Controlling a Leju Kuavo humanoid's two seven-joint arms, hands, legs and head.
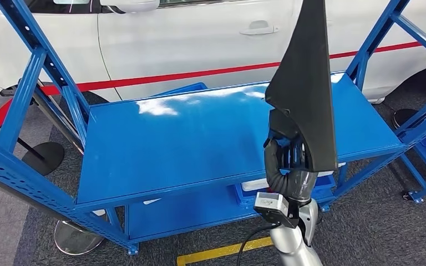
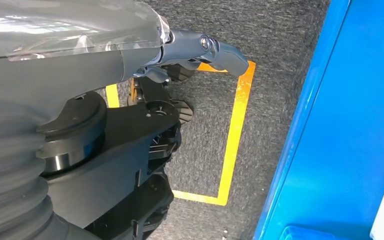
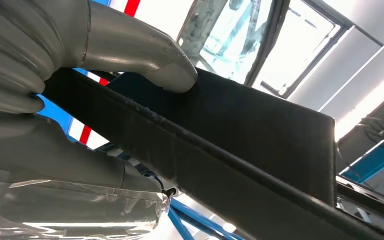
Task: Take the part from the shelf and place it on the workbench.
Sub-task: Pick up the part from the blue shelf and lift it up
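Blue shelf (image 1: 188,138) stands before a white car (image 1: 199,39); right hand (image 1: 288,172) fingers (image 3: 145,55) clasp the black part (image 1: 305,94) upright above the shelf's right side; left hand (image 2: 200,50) holds nothing.

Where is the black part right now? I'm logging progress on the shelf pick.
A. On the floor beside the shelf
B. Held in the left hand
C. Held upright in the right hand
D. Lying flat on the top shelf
C: the right hand grips the part by its lower end, standing it up over the blue shelf.
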